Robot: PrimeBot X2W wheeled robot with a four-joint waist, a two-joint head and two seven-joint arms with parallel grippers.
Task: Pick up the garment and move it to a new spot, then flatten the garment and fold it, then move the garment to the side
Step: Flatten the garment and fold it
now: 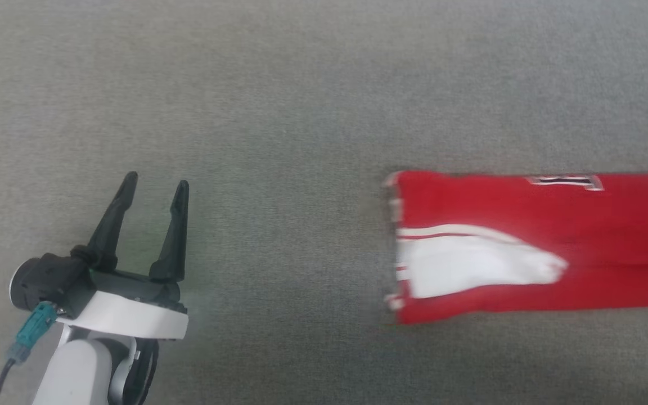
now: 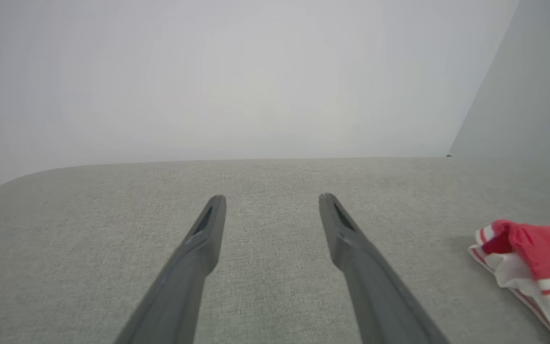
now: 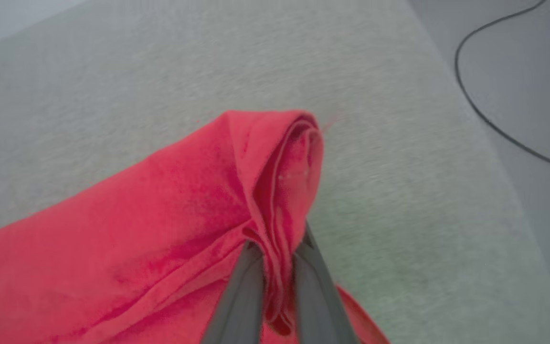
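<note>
The garment (image 1: 532, 247), a red shirt with a white sleeve and striped trim, lies folded in a long band on the grey surface at the right of the head view, running off the right edge. Its striped end (image 2: 528, 263) shows at the lower right of the left wrist view. In the right wrist view my right gripper (image 3: 277, 248) is shut on a bunched red fold of the garment (image 3: 184, 210), with the cloth pinched between both fingers. My left gripper (image 1: 155, 188) stands open at the lower left, well apart from the shirt, nothing between its fingers (image 2: 208, 229).
The grey fabric-covered table (image 1: 279, 112) stretches wide to the left of and beyond the shirt. Its right edge and a black cable (image 3: 485, 95) on the floor show in the right wrist view. A pale wall (image 2: 256, 71) stands behind the table's far edge.
</note>
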